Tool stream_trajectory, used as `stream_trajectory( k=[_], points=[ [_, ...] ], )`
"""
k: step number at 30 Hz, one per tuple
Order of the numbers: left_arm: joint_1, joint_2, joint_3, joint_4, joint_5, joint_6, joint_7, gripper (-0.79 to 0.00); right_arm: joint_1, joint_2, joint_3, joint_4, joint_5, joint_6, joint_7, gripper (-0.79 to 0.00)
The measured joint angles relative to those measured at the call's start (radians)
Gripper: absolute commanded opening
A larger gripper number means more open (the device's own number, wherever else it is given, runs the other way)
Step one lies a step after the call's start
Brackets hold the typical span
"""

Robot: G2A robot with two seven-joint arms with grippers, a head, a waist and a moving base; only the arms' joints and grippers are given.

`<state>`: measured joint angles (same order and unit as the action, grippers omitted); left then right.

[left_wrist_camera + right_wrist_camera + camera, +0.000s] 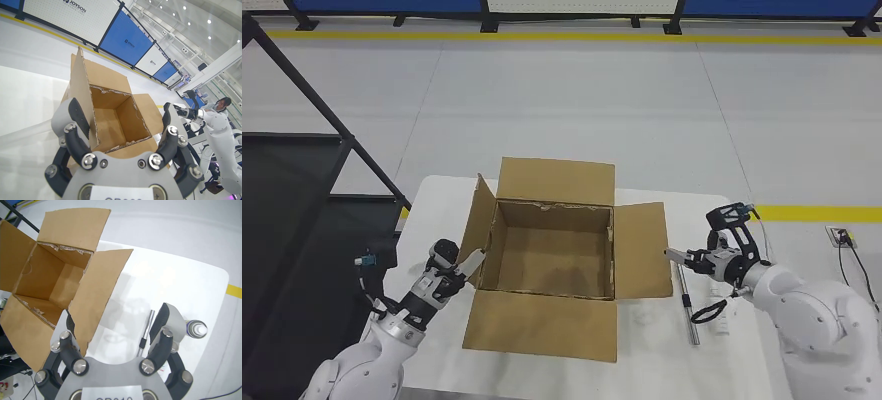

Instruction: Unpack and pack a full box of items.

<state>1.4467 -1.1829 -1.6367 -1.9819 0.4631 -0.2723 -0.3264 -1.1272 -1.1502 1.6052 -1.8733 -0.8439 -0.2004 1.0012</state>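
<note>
One brown cardboard box (552, 215) stands open at the middle of the white table (652, 340), all four flaps spread and its bare bottom showing. At the table's left edge, the left gripper (467, 262) is spread wide, with the box's upright left flap (479, 235) just beside one finger. Past the flat right flap (642, 250), the right gripper (679, 256) is also spread wide at that flap's outer edge. One silver metal rod (687, 310) with a black band lies near the right edge, and one upright spray can (196, 329) stands just beside it.
</note>
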Motion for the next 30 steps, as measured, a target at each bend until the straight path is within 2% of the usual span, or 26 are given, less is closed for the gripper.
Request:
stream_trajectory(
  k=[5, 11, 19, 20, 26, 28, 30],
  points=[
    [-0.011, 0.0, -0.009, 0.011, -0.009, 0.024, 0.025, 0.0, -0.127, 0.016, 0.049, -0.077, -0.125, -0.038, 0.035, 0.0],
    [-0.024, 0.001, -0.021, 0.01, -0.019, 0.035, 0.033, 0.0, -0.228, 0.024, 0.046, -0.076, -0.217, -0.052, 0.026, 0.0],
    [-0.032, 0.003, -0.023, 0.013, -0.025, 0.043, 0.035, 0.0, -0.242, 0.023, -0.029, -0.002, -0.282, -0.026, -0.008, -0.003],
    [-0.032, 0.003, -0.023, 0.011, -0.025, 0.044, 0.036, 0.0, -0.234, 0.022, -0.044, 0.013, -0.286, -0.019, -0.011, -0.055],
    [-0.026, 0.004, -0.031, -0.004, -0.033, 0.042, 0.038, 0.0, -0.166, 0.015, -0.127, 0.109, -0.3, 0.009, -0.021, -0.099],
    [-0.022, 0.005, -0.035, -0.006, -0.04, 0.038, 0.037, 0.0, -0.137, 0.012, -0.144, 0.152, -0.305, 0.031, -0.018, -0.2],
    [-0.017, 0.005, -0.037, -0.007, -0.046, 0.032, 0.033, 0.0, -0.1, 0.009, -0.162, 0.205, -0.305, 0.051, -0.015, -0.259]
  ],
)
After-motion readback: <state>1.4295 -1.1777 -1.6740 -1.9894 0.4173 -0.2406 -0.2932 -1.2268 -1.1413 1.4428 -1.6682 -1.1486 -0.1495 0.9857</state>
